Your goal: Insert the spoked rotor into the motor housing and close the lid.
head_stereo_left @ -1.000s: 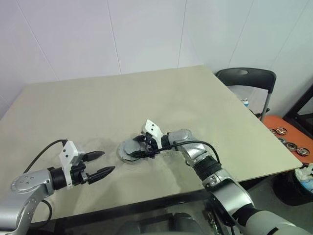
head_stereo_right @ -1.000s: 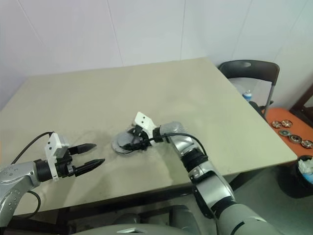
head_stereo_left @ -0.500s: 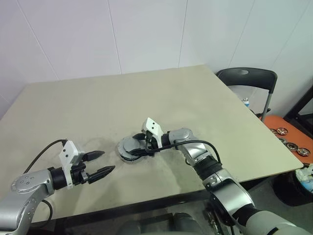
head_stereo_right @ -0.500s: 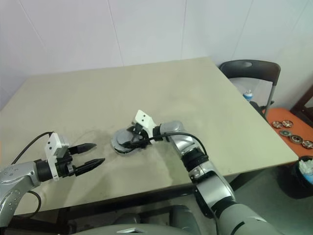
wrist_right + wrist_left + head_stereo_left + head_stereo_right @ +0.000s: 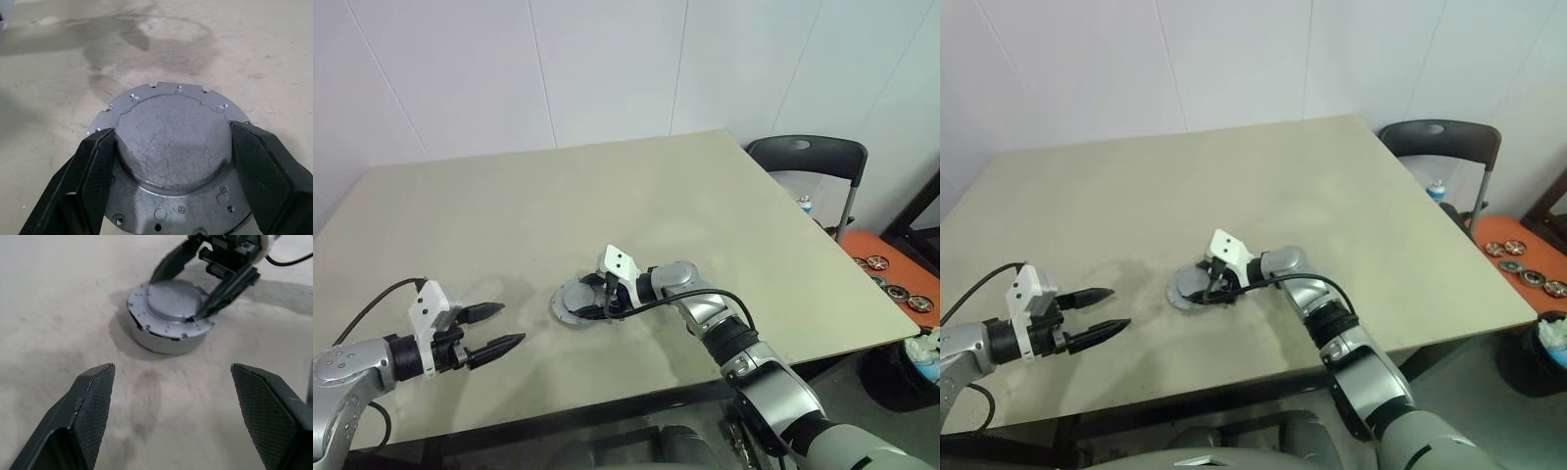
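A round silver-grey metal lid [image 5: 578,303] lies on the round motor housing on the tan table [image 5: 607,206], near the front edge and about in the middle. It has a raised smooth round part on top and a flat rim with small holes around it. The right gripper [image 5: 607,299] reaches in from the right, pointing to the left and a bit down. Its two black fingers [image 5: 93,176] stand wide apart, one on each side of the raised round part of the lid. In the right wrist view the inner faces of both fingers sit right against the edges of that raised part, over the flat rim. In the left wrist view the tips of those fingers come down onto the top of the lid. It is not possible to tell for sure if the fingers are squeezing the lid or just touching it, and the lid sits on the motor housing, not lifted. The left gripper [image 5: 494,330] is well off to the left of the lid, above the table and pointing toward it. Its two black fingers are spread wide open and hold nothing, with bare table between them and the lid. A dark chair [image 5: 808,162] stands past the right side of the table.
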`<state>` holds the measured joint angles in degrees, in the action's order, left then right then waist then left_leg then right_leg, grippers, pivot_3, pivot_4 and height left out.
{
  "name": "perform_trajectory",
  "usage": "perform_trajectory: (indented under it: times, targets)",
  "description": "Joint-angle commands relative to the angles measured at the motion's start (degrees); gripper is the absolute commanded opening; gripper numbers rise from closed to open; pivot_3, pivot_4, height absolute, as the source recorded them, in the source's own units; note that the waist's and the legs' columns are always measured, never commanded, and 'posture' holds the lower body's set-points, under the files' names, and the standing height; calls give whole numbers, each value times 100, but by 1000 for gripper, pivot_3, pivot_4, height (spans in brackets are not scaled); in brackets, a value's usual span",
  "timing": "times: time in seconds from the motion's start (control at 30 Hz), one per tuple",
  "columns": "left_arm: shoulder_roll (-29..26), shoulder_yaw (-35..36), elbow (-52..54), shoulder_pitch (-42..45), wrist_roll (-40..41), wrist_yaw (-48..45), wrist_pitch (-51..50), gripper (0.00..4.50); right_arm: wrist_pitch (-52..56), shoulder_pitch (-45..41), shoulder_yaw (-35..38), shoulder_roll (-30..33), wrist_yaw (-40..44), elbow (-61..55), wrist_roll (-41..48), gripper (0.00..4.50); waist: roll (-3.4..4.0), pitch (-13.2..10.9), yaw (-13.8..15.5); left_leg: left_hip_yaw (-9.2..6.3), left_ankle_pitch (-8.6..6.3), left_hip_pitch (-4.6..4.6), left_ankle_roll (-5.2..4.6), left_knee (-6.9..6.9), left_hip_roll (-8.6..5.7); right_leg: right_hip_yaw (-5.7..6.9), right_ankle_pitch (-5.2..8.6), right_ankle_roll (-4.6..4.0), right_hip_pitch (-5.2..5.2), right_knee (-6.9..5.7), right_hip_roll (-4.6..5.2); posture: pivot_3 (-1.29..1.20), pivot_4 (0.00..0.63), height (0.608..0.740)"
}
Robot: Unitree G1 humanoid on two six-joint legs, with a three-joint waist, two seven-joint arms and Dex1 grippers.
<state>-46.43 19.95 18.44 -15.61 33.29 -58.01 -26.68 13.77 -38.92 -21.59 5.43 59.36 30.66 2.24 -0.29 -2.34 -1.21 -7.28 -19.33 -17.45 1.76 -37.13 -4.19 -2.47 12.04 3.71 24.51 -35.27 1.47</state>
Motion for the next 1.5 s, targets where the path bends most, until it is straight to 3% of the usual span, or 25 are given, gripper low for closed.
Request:
perform_trajectory:
  times: [0.03, 0.4, 1.13, 1.5]
  targets:
    - [-69, 188, 66, 23, 18, -47, 97, 4030, -106, -75, 16, -78, -54, -32, -9, 3245, 0, 0, 0, 0, 0, 0, 0, 0, 0, 0, 0, 0, 0, -1, 0, 0, 0, 740]
    - [83, 66, 178, 19, 33, 46, 61, 4030, 197, -148, 148, -183, -142, -80, 101, 3245, 0, 0, -3, 0, 0, 1, 0, 0, 1, 0, 0, 0, 1, -4, 0, 0, 0, 740]
    - [156, 12, 207, 94, 35, 142, 35, 4030, -679, -12, -178, -38, -268, 581, -442, 3245, 1, 2, -127, 0, 0, 6, 0, -2, 0, 0, 0, 0, -5, -6, 1, 0, 0, 740]
    - [197, 7, 218, 98, 34, 230, 68, 4030, -432, 47, -469, 71, 223, 735, -519, 3245, 14, 38, -122, -1, 0, 16, 0, -3, -1, -1, 0, 0, -18, -5, 2, 0, 0, 740]
